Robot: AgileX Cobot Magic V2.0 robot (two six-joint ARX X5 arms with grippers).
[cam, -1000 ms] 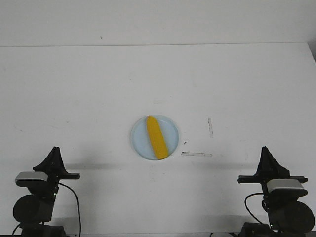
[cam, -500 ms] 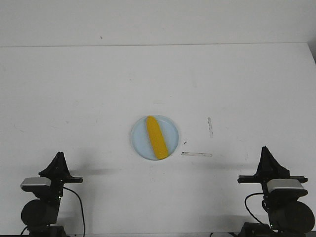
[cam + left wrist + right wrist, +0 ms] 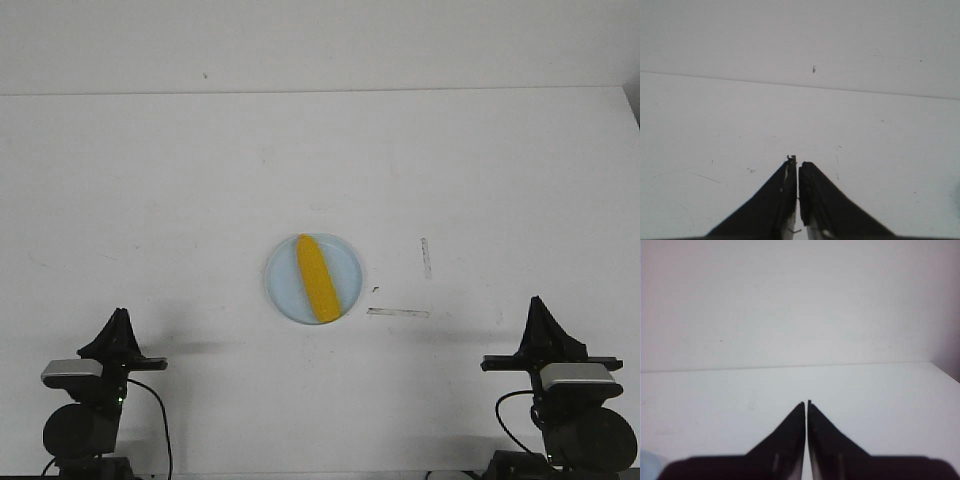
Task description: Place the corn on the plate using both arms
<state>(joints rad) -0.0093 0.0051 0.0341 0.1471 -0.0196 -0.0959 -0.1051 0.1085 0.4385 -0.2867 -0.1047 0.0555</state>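
Yellow corn [image 3: 316, 277] lies lengthwise on the plate [image 3: 345, 256], mid-worktop [image 3: 200, 180]. Left pincer [image 3: 120, 318] and right pincer [image 3: 536, 306] sit near their bases, well apart from it, tips pressed together and holding nothing. Placement looks done; nothing seems left but parking.

You are looking at a robot test bench in a lab-like room, not a home or kitchen. A plain white table [image 3: 200, 200] fills the front view and meets a bare white wall [image 3: 320, 45] along its far edge. Two short strips of tape [image 3: 398, 312] are stuck to the tabletop as markers. Two black arms, the left arm [image 3: 85, 400] and the right arm [image 3: 565, 400], are mounted at the near edge with camera blocks and loose cables. The only props are a toy corn [image 3: 316, 277] lying on a pale blue plastic plate [image 3: 350, 262].
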